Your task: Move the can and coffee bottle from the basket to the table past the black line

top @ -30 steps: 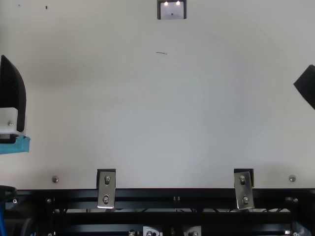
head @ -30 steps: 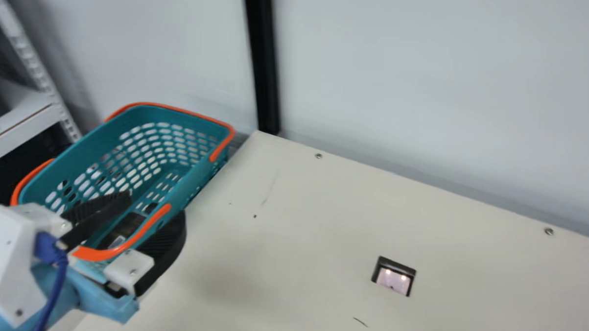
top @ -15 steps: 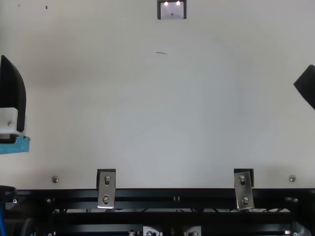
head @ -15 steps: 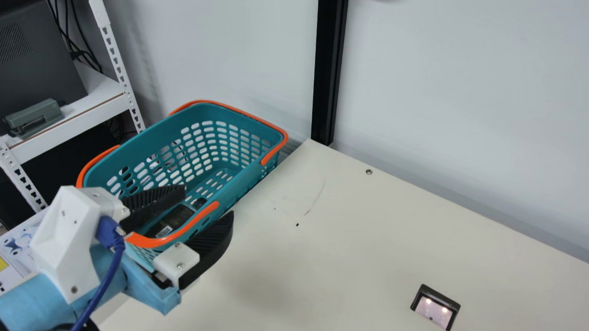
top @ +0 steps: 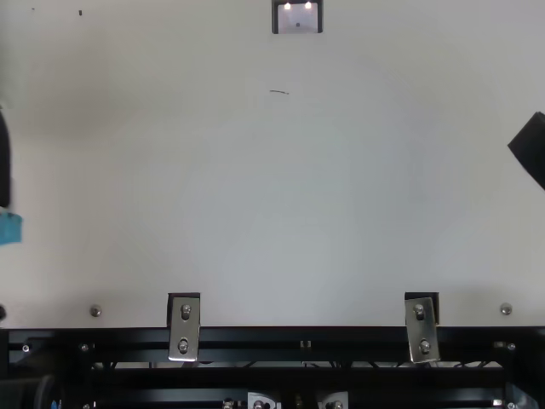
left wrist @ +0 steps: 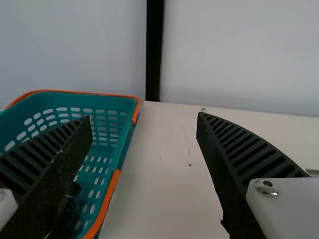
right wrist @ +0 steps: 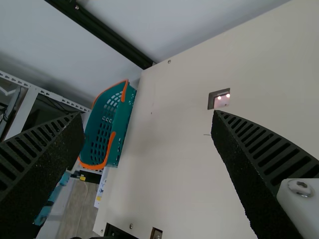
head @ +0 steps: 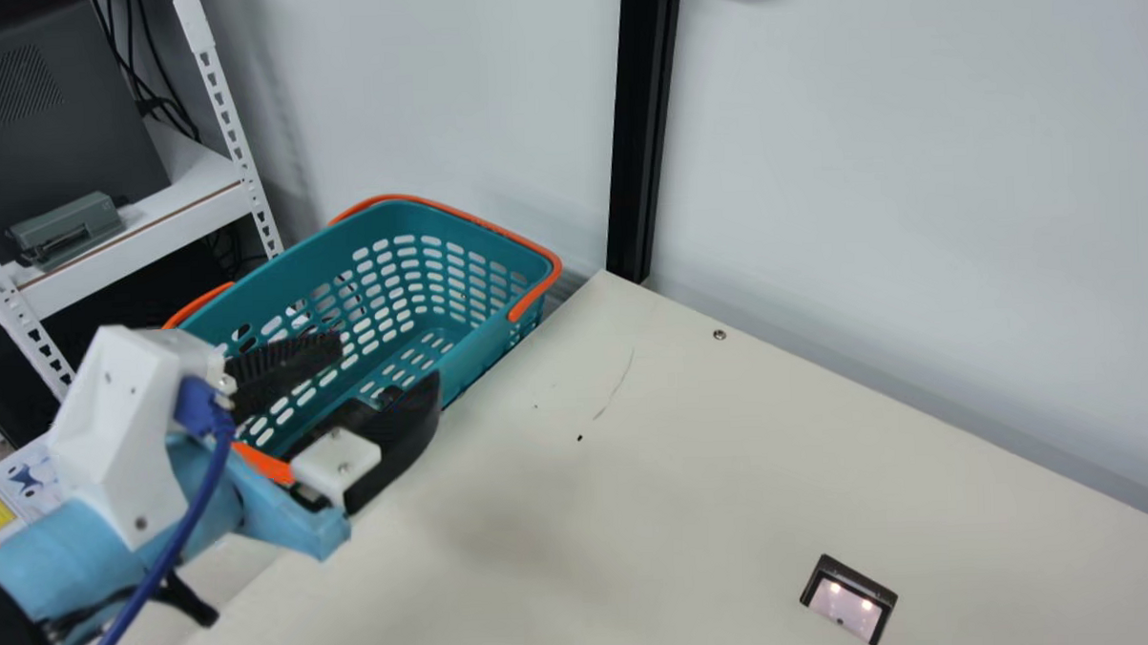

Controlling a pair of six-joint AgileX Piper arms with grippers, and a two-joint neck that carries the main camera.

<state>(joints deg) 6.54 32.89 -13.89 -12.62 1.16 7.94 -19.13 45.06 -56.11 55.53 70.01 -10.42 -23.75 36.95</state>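
My left gripper (head: 384, 362) stands open at the near end of the teal basket (head: 498, 339), one finger over the interior and the other by the table-side rim. A dark item with a black cap (head: 388, 395) lies low in the basket, mostly hidden behind that second finger. In the left wrist view, the left gripper (left wrist: 144, 119) has nothing between its fingers, and the dark item (left wrist: 72, 199) shows beside one finger. Part of my right gripper (top: 530, 152) is at the top view's right edge; in its wrist view the right gripper (right wrist: 147, 117) is open and holds nothing.
The basket sits beside the cream table (head: 694, 471), against its left edge. A black post (head: 641, 129) rises at the back corner. White shelving (head: 178, 203) stands behind on the left. A small black-framed insert (head: 848, 599) is set in the tabletop.
The main camera has turned left. My left arm has shifted leftward in the top view, and its gripper has moved up and slightly left in the main view, over the basket's near end. The right gripper has stayed still.
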